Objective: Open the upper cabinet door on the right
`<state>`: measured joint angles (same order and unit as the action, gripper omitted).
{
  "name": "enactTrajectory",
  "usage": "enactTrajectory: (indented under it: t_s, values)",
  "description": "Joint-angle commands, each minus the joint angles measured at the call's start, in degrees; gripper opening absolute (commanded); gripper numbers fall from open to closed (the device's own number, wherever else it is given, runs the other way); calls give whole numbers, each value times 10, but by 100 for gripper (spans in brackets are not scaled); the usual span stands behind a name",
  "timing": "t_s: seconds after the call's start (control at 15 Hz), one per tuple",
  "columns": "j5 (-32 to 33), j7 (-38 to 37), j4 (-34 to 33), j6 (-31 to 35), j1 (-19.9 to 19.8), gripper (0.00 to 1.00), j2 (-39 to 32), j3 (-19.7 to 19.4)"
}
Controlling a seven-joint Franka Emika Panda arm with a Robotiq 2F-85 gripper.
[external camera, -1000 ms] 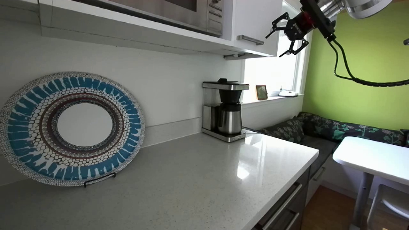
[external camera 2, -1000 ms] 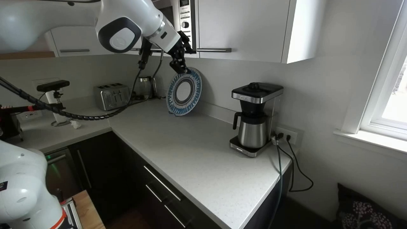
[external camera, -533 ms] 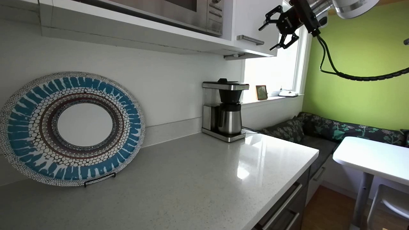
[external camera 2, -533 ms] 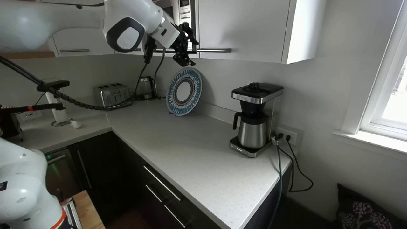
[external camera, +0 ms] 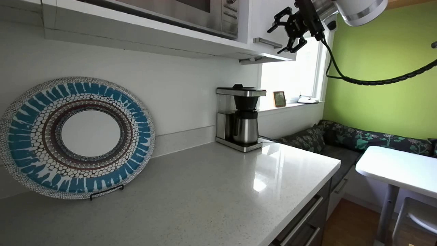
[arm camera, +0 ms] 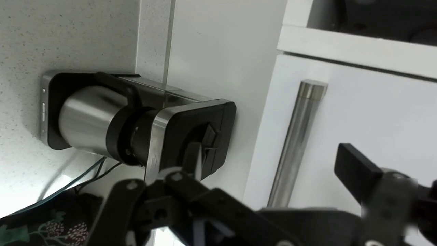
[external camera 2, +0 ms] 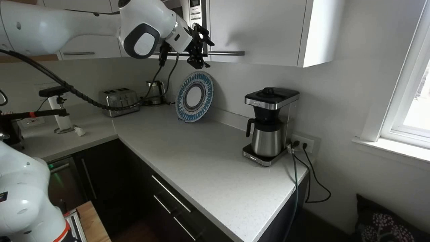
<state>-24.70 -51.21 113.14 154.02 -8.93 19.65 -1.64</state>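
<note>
The upper cabinet door [external camera 2: 258, 30] is a plain white slab, closed flush against its cabinet, and shows in both exterior views. A horizontal metal bar handle [external camera 2: 228, 53] runs along its lower edge. In the wrist view the door [arm camera: 368, 112] appears turned on its side, and the handle [arm camera: 293, 147] passes through the gap between my fingertips. My gripper [external camera: 273, 42] is open, its jaws spread wide. It hangs in front of the handle's end of the door, apparently without touching it. Nothing is held. The wrist view hides the handle's lower end behind the gripper body.
Below the door a coffee maker [external camera 2: 267, 127] stands on the counter [external camera 2: 208, 168]. Beside the door is a microwave [external camera 2: 195, 13]. A round patterned plate [external camera: 78, 136] leans against the wall. A black cable [external camera: 375, 82] hangs from the arm.
My gripper has come closer to the door and its handle, and sits somewhat higher than a second ago. Its jaws have stayed open. The door has not moved.
</note>
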Motion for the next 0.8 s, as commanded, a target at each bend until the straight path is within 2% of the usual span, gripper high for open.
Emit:
enactTrajectory:
  t_s: [0.0,0.13,0.73]
  values:
    - [8,-23,-26,10,4,100,-22,0]
    - [7,-25,-33,8,6,74,-27,-1]
    - [6,-42,-47,6,9,7,-39,-4]
